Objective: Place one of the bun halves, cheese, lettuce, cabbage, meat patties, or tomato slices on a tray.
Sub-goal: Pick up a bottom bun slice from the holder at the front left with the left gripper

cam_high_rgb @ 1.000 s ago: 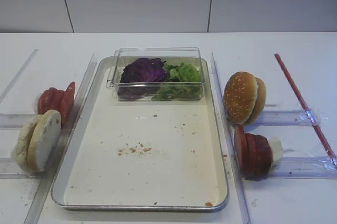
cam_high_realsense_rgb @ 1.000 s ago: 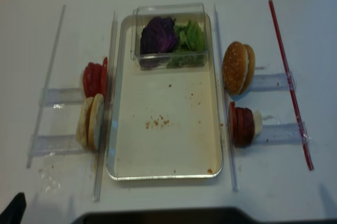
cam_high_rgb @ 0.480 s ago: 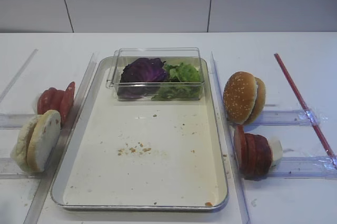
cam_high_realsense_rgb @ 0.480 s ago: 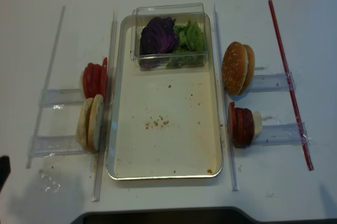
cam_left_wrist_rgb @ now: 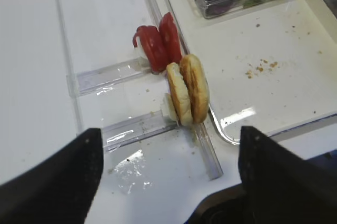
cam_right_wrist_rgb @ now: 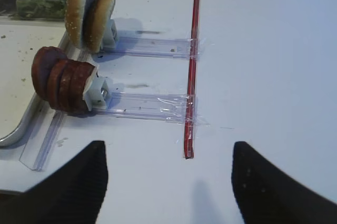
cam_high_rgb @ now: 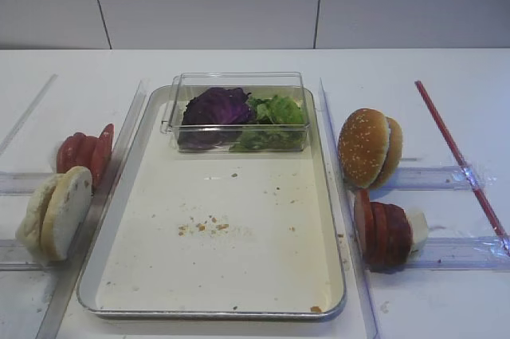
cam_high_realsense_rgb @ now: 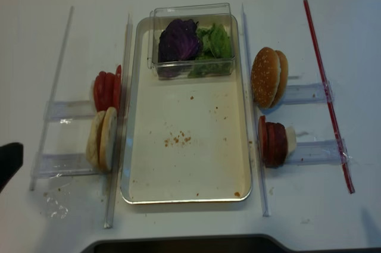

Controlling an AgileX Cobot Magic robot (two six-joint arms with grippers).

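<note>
Left wrist view shows your left gripper (cam_left_wrist_rgb: 168,182) spread wide and holding nothing, hovering near the bun halves (cam_left_wrist_rgb: 187,95) standing on edge left of the tray (cam_left_wrist_rgb: 274,124). Your right gripper (cam_right_wrist_rgb: 168,182) is likewise released, near the meat patties (cam_right_wrist_rgb: 60,80). Tomato slices (cam_left_wrist_rgb: 157,45) stand just beyond the bun halves.

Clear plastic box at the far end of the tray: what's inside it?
The clear plastic box holds the purple cabbage on the left and the green lettuce on the right, side by side. Anything lying beneath the leaves is covered and cannot be seen.
</note>
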